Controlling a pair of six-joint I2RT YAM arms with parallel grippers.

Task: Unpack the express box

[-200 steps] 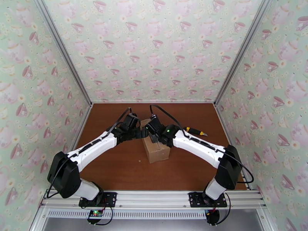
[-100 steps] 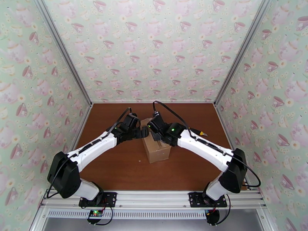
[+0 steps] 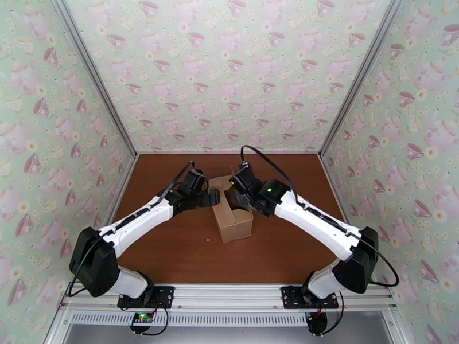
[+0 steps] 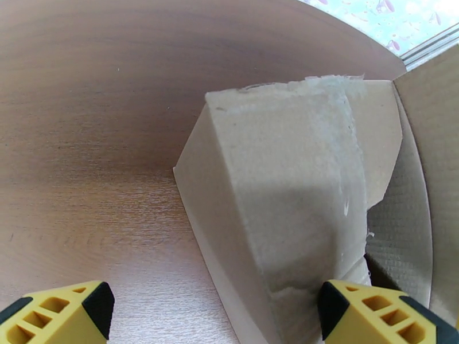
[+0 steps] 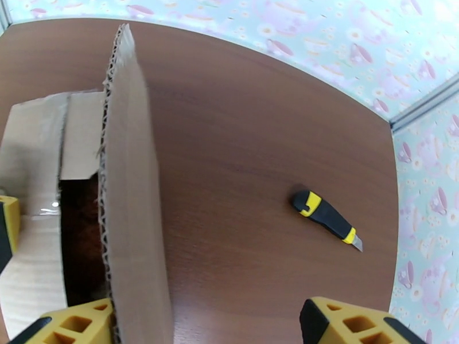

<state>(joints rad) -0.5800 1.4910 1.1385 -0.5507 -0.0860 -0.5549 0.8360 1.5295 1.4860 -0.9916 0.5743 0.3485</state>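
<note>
While the express box is seen standing near the middle of the table, its top flaps are found partly parted. The left gripper is held spread wide across the box's left top edge, nothing being pinched. The right gripper is likewise spread, with one raised flap standing between its fingers, close beside one of them.

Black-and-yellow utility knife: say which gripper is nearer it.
Right. The right gripper straddles a raised flap of the brown cardboard box, on the side facing the knife; the left gripper is across the box.
</note>
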